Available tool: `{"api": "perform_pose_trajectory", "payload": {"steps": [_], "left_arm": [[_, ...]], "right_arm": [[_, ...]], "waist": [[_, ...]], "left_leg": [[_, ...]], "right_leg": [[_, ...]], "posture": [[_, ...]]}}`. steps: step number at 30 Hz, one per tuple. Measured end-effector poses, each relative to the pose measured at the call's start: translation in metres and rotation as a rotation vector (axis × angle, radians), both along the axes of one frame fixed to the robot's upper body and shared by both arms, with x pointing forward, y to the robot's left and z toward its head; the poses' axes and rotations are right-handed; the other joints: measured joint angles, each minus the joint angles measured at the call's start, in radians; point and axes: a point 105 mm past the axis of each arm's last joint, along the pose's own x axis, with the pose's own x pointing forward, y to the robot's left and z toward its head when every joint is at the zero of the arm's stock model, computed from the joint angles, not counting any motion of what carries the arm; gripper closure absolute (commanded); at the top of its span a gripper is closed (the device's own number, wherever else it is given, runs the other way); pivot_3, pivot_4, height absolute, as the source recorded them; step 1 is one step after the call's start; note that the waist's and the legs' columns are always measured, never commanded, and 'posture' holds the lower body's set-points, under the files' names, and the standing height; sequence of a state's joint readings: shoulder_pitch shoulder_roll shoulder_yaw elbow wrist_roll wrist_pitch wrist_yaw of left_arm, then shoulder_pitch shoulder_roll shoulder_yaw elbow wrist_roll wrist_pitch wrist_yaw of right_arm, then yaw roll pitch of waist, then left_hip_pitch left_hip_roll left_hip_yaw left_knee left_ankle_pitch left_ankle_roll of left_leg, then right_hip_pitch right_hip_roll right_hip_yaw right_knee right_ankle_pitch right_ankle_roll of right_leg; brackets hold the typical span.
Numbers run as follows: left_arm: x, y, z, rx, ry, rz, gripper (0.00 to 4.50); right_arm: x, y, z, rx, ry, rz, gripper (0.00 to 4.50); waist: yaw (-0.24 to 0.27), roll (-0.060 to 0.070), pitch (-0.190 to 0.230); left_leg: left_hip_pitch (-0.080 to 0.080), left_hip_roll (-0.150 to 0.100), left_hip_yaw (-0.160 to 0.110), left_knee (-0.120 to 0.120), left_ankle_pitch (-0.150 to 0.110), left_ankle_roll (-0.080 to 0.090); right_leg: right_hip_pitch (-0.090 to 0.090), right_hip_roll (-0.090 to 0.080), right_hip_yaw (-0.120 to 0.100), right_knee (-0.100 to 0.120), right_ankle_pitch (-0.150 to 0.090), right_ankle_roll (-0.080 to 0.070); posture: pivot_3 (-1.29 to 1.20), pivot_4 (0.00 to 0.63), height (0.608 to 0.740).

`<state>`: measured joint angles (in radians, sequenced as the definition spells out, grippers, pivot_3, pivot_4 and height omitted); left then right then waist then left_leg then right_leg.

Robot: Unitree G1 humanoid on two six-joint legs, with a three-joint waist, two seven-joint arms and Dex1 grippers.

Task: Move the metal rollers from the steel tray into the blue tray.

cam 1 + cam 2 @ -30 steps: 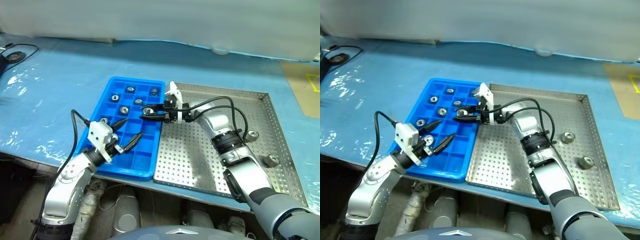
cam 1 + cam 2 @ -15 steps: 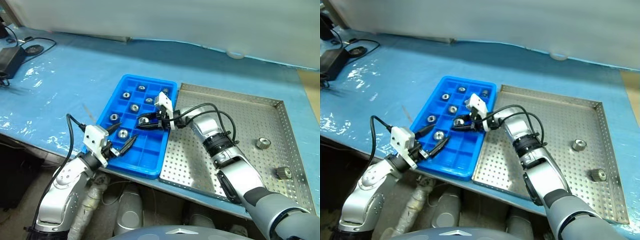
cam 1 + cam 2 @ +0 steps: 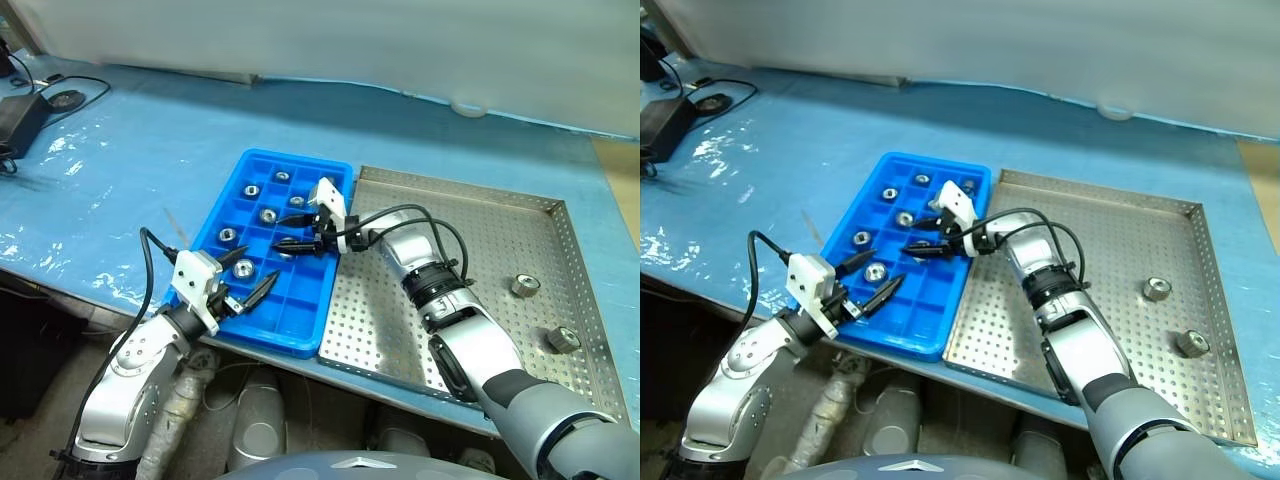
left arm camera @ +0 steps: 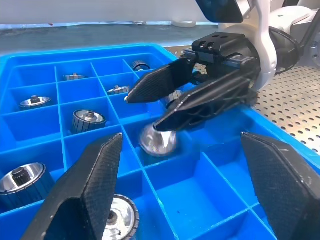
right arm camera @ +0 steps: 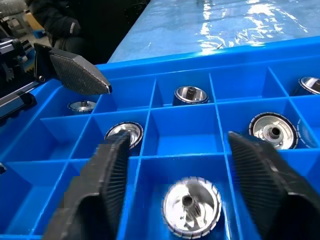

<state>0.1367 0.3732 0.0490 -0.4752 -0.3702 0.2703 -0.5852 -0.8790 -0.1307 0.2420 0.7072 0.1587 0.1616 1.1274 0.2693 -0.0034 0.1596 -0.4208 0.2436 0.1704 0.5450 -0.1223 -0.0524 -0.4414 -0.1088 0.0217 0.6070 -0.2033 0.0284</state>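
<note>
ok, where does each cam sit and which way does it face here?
Head stereo pair: on the head, looking forward and down at the bright blue gridded plastic tray and grey perforated steel tray; both arms show.
Left wrist: along the open left gripper, facing the right gripper over a shiny silver metal roller.
Right wrist: along the open right gripper, down into the compartments; a left finger shows.
Shared: both wrist views show that roller between the right fingers, lying free.
</note>
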Motion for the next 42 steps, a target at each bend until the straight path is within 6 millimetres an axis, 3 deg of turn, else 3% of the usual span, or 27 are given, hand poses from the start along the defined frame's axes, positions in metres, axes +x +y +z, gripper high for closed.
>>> {"api": "perform_pose_trajectory", "payload": {"steps": [1,6,8,15,19,28,35,42], "left_arm": [[0.001,-0.001,0.001,0.000,-0.003,-0.005,0.52],[0.008,-0.011,0.002,-0.008,-0.010,-0.052,0.52],[0.013,-0.019,0.000,-0.014,-0.002,-0.094,0.52],[0.036,-0.050,0.001,-0.022,0.003,-0.285,0.52],[0.051,-0.072,0.002,-0.036,0.006,-0.415,0.52],[0.060,-0.120,0.006,-0.055,-0.013,-0.662,0.52],[0.063,-0.131,0.004,-0.038,-0.016,-0.740,0.52],[0.062,-0.132,0.003,-0.033,-0.021,-0.754,0.52]], "right_arm": [[0.001,0.000,0.000,0.003,0.000,-0.007,0.18],[0.007,-0.005,0.004,0.019,-0.008,-0.056,0.18],[0.012,-0.016,0.006,0.024,-0.021,-0.103,0.18],[0.017,-0.080,0.004,0.013,-0.050,-0.342,0.18],[0.009,-0.127,0.003,-0.001,-0.058,-0.527,0.18],[0.002,-0.202,0.006,-0.037,-0.089,-0.933,0.18],[-0.001,-0.237,-0.002,-0.084,-0.078,-1.154,0.18],[-0.003,-0.243,-0.005,-0.093,-0.072,-1.185,0.18]], "waist": [[0.000,0.000,0.000],[-0.004,0.000,0.000],[-0.005,0.000,0.000],[-0.055,0.000,0.000],[-0.118,0.000,0.000],[-0.241,0.000,-0.001],[-0.259,0.000,-0.001],[-0.258,0.000,-0.001]], "left_leg": [[0.000,0.000,0.000,0.000,0.000,0.000],[0.000,0.000,0.000,0.001,0.000,0.000],[0.000,0.000,0.000,0.001,0.001,-0.001],[0.001,-0.001,0.000,0.004,0.003,-0.004],[0.002,-0.002,0.001,0.004,0.004,-0.006],[0.006,-0.003,0.005,0.004,0.004,-0.004],[0.006,-0.003,0.006,0.007,0.000,0.001],[0.006,-0.003,0.006,0.008,0.000,0.002]], "right_leg": [[0.000,0.000,0.000,0.000,0.000,0.000],[0.000,0.000,0.000,0.001,0.000,0.000],[0.001,0.000,0.000,0.001,0.000,0.000],[0.002,0.000,0.002,0.002,0.001,0.001],[0.002,0.000,0.005,0.002,0.002,0.003],[0.002,0.001,0.008,0.001,0.003,0.003],[0.004,0.001,0.009,0.000,0.003,0.003],[0.004,0.000,0.009,0.000,0.003,0.003]], "posture": [[0.49,0.150,0.740],[0.39,0.150,0.740],[0.32,0.150,0.740],[0.02,0.150,0.740],[-0.13,0.150,0.740],[-0.33,0.150,0.740],[-0.35,0.150,0.740],[-0.33,0.150,0.740]]}}
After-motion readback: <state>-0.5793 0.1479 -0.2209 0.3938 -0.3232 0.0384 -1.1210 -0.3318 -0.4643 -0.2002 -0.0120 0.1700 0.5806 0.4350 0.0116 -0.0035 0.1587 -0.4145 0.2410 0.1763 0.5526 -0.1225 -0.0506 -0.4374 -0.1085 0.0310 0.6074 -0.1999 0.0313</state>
